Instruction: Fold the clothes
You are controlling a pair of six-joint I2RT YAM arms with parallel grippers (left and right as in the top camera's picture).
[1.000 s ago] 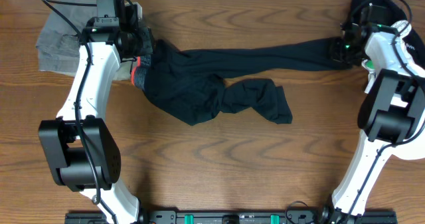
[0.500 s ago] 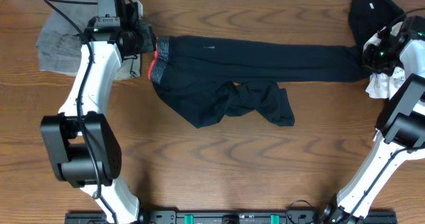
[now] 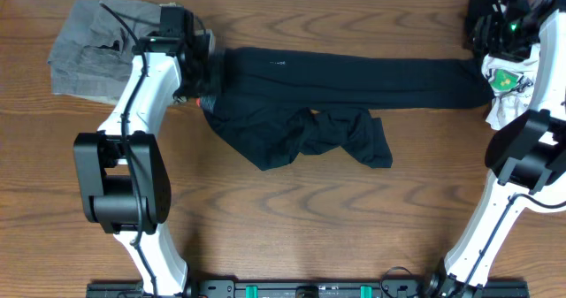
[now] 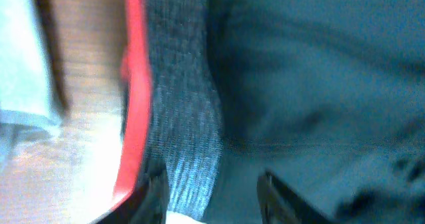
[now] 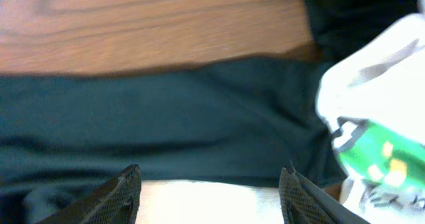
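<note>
Trousers [image 3: 354, 72], long, black, soft, lie under my claws, both partly open: left claw [image 4: 212, 197] over the grey waistband [image 4: 189, 117], right claw [image 5: 209, 184] over a leg [image 5: 166, 111].

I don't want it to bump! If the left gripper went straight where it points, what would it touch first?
Probably the long black trousers, near their grey red-lined waistband: that cloth lies straight ahead between the left gripper's open jaws. The blurred view hides how close.

Nothing actually readable here. The black trousers [image 3: 354, 77] have a tiny white mark [image 3: 279, 64] near the waist, too small to make out. The white garment [image 3: 506, 103] has a green print [image 5: 368, 151], which is just blur.
</note>
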